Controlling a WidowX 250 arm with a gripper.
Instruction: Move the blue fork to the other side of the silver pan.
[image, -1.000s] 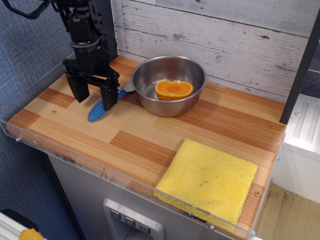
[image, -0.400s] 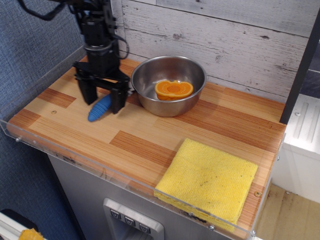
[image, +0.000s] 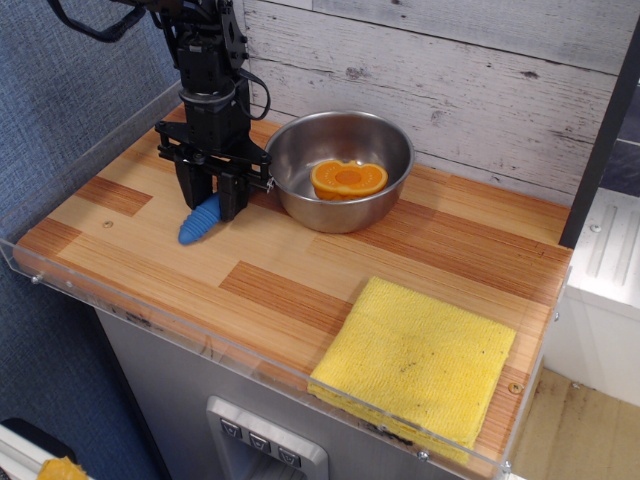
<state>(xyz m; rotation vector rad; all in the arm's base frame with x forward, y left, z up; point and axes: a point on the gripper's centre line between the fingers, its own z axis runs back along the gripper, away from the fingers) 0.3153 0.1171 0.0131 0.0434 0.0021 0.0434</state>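
Observation:
The blue fork (image: 196, 227) lies on the wooden table just left of the silver pan (image: 300, 200). Its ribbed handle end points toward the front left, and its tined head is hidden behind my gripper. My gripper (image: 212, 206) points straight down over the fork's upper handle. Its black fingers (image: 188, 188) stand close on either side of the handle, shut on it, with the fork still resting on the table. The pan stands just right of the gripper, almost touching it.
An orange fruit half (image: 348, 178) lies inside the pan. A folded yellow cloth (image: 415, 360) sits at the front right. A clear plastic lip (image: 150, 320) runs along the table's front and right edges. A white plank wall (image: 450, 80) stands behind.
My gripper has moved right toward the pan and come down over the fork. Its fingers have narrowed from wide open to closed on the handle. The fork has barely shifted.

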